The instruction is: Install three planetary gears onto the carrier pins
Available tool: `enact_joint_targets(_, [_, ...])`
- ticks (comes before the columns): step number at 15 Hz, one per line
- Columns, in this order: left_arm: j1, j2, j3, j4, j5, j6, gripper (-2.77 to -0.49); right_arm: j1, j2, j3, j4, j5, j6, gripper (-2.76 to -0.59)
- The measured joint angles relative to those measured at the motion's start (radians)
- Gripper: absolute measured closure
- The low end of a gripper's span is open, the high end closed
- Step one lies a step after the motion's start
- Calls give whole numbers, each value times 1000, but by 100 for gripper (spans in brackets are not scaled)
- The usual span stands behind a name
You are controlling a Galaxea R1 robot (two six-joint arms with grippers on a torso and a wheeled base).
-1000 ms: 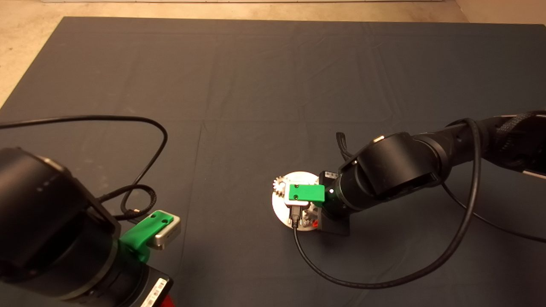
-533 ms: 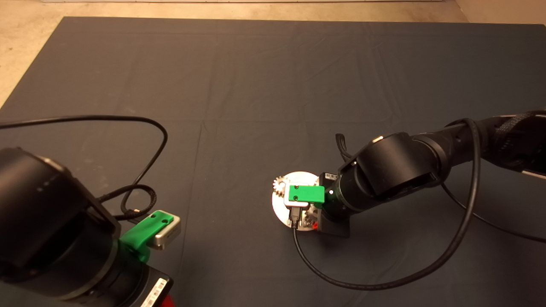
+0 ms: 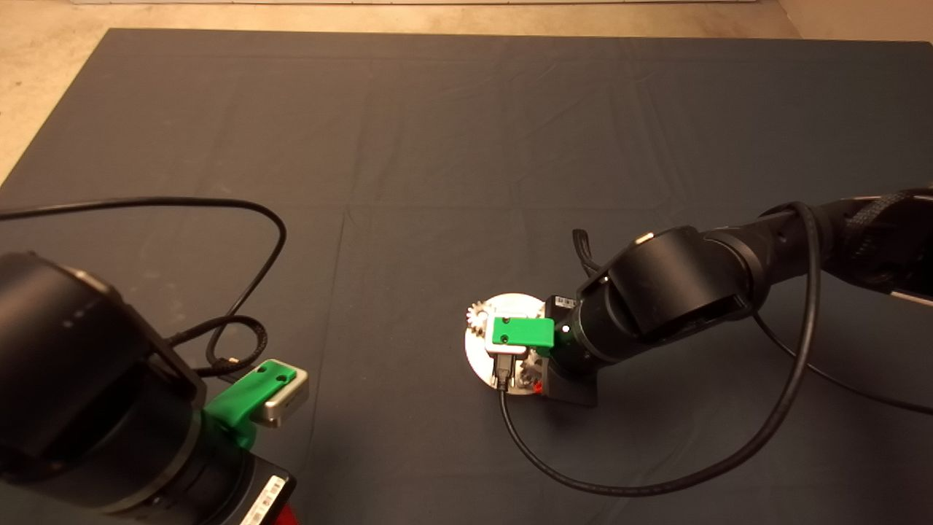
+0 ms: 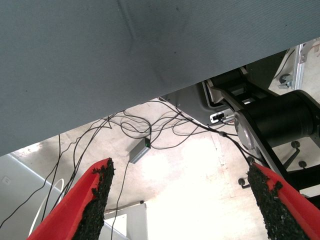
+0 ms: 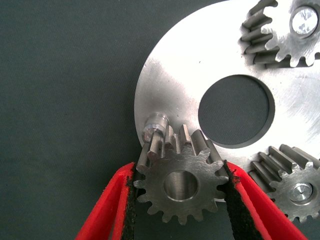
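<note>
The round silver disc (image 5: 200, 60) lies on the dark mat, and in the head view the disc (image 3: 477, 350) sits right of centre. My right gripper (image 5: 180, 172) hovers low over its edge, shut on a planetary gear (image 5: 180, 186). That gear sits tilted just beside a bare carrier pin (image 5: 156, 125), its bore off the pin. Two more gears are seated on pins, one (image 5: 292, 30) across the central hole and one (image 5: 296, 191) next to the held gear. In the head view two gears show, one of them partly hidden. My left gripper (image 4: 182, 195) is parked open at the lower left.
A black cable (image 3: 619, 477) loops on the mat in front of the right arm. Another cable (image 3: 248, 211) arcs above the left arm. The left wrist view shows the mat's edge (image 4: 150, 95), floor cables and the robot's base (image 4: 280, 120).
</note>
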Motion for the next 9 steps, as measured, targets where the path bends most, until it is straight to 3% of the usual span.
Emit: enact_joint_targets(9, [0, 0, 0, 0, 0, 0, -188, 3, 26, 0, 1, 0, 3, -107])
